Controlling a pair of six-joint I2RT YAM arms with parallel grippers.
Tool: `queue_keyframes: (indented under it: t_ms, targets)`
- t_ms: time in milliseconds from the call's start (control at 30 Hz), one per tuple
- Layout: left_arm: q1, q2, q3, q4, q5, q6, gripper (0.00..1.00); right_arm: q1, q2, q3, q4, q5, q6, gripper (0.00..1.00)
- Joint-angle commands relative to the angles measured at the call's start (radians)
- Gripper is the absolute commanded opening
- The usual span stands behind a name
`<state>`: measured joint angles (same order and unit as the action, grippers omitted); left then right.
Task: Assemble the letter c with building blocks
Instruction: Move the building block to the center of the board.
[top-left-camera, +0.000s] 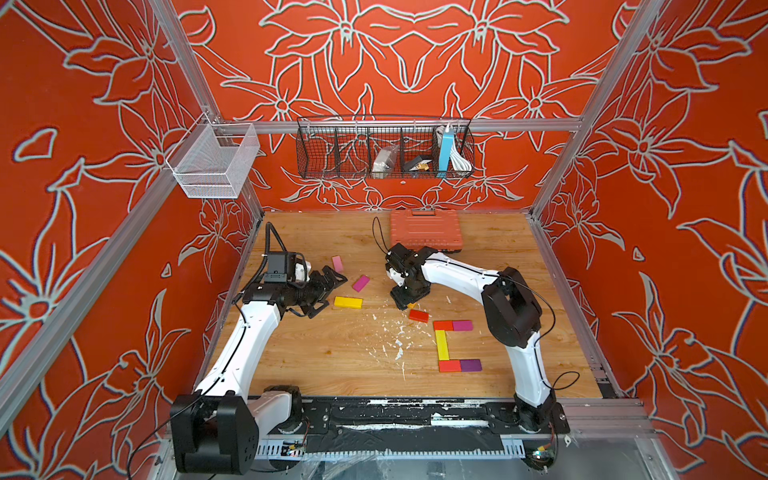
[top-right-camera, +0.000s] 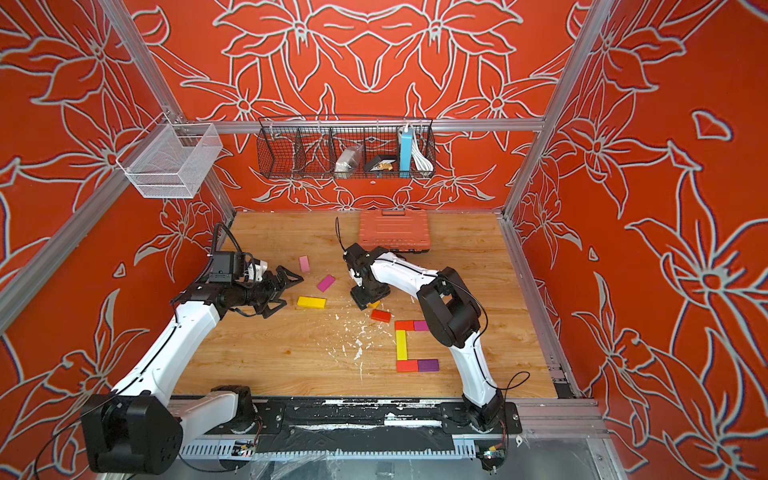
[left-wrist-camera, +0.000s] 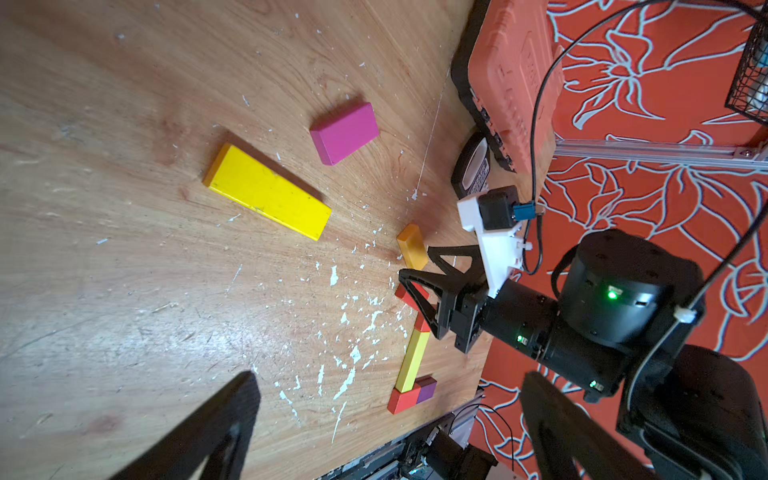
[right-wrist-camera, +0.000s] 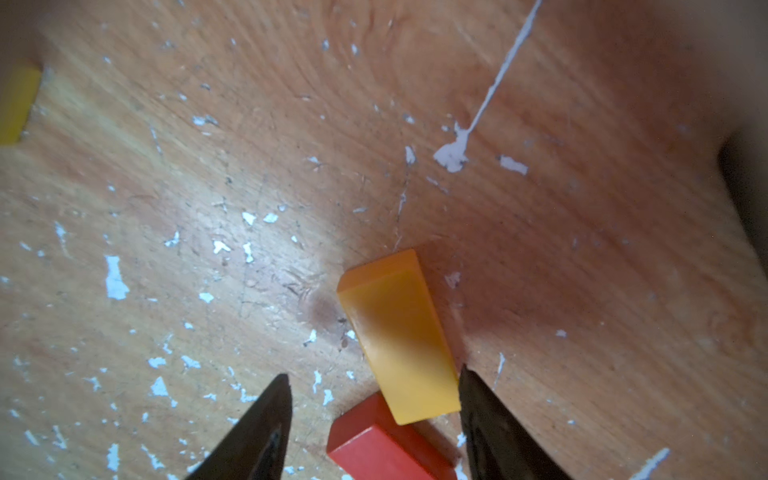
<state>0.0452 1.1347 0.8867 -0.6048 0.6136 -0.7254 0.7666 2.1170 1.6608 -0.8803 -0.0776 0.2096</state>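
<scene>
At the worktop's (right-wrist-camera: 208, 166) middle, the orange block (right-wrist-camera: 399, 336) is straddled by the right hand (right-wrist-camera: 373, 372), jaws apart, one finger touching. Uneven closure could twist it against the red block (right-wrist-camera: 374, 444) just beside.

Wood table (top-left-camera: 316, 361), white flecks (top-left-camera: 398, 347) mid-front. Orange case (top-left-camera: 426, 229) shut, flat, at back edge. Black wire basket (top-left-camera: 384, 149) on rear rail, w/ blue box (top-left-camera: 445, 151) upright and white cable (top-left-camera: 459, 160) beside it. White mesh basket (top-left-camera: 214, 160) at back-left post.
</scene>
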Motion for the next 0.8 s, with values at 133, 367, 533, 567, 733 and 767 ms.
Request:
queue_keyframes:
  t_ms: [133, 367, 533, 567, 733, 767]
  targets:
    - [0.004, 0.007, -0.016, 0.019, 0.019, 0.003, 0.99, 0.005, 0.052, 0.053, -0.037, 0.034, -0.031, 0.55]
    - [0.005, 0.002, -0.026, 0.027, 0.019, -0.002, 0.99, 0.01, 0.077, 0.068, -0.04, 0.03, -0.051, 0.47]
    - [0.004, 0.002, -0.028, 0.028, 0.018, -0.003, 0.99, 0.015, 0.083, 0.078, -0.036, 0.029, -0.058, 0.41]
    - [0.005, 0.002, -0.028, 0.028, 0.018, -0.003, 0.99, 0.018, 0.082, 0.084, -0.036, 0.029, -0.058, 0.39]
    - [0.004, -0.004, -0.028, 0.028, 0.016, -0.008, 0.99, 0.045, 0.077, 0.115, -0.039, 0.024, -0.066, 0.32]
    - [0.004, -0.007, -0.028, 0.028, 0.015, -0.01, 0.99, 0.053, 0.076, 0.121, -0.039, 0.024, -0.068, 0.32]
